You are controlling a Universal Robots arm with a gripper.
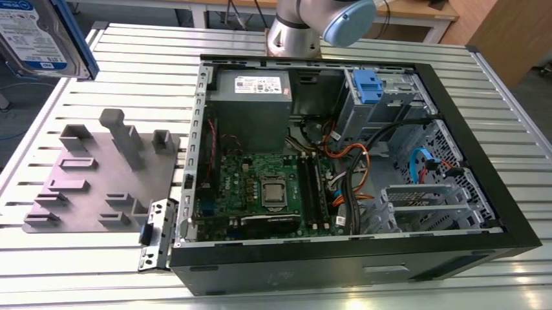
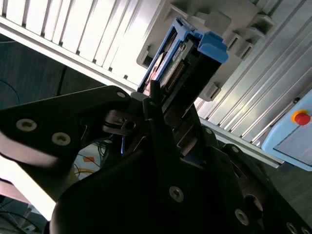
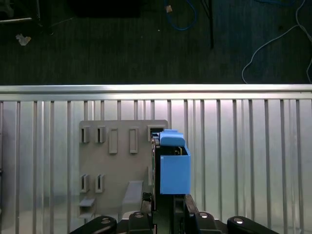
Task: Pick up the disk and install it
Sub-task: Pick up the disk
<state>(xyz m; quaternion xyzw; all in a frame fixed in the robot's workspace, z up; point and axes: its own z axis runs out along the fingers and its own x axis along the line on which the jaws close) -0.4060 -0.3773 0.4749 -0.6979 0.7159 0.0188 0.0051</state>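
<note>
Grey fixture plate [image 1: 103, 174] on the bench [image 1: 86, 258] at the exterior view's left; open computer case [image 1: 496, 194] holds a motherboard [image 1: 258, 184]; claw [image 2: 168, 109] grasps the disk [image 1: 35, 32].

Plate posts: grey uprights [image 1: 121, 139] stick up off fixture plate [image 1: 95, 194]; disk [image 1: 35, 32] in gripper [image 3: 165, 207] hangs above, apart from them.
Case [image 1: 345, 255]: open on top, walls all round; PSU [image 1: 250, 97] fills one corner.
Drive bay [image 1: 397, 97]: cables [image 1: 353, 171] crowd just beside.
Table [image 1: 129, 58]: bare slats round plate.
</note>
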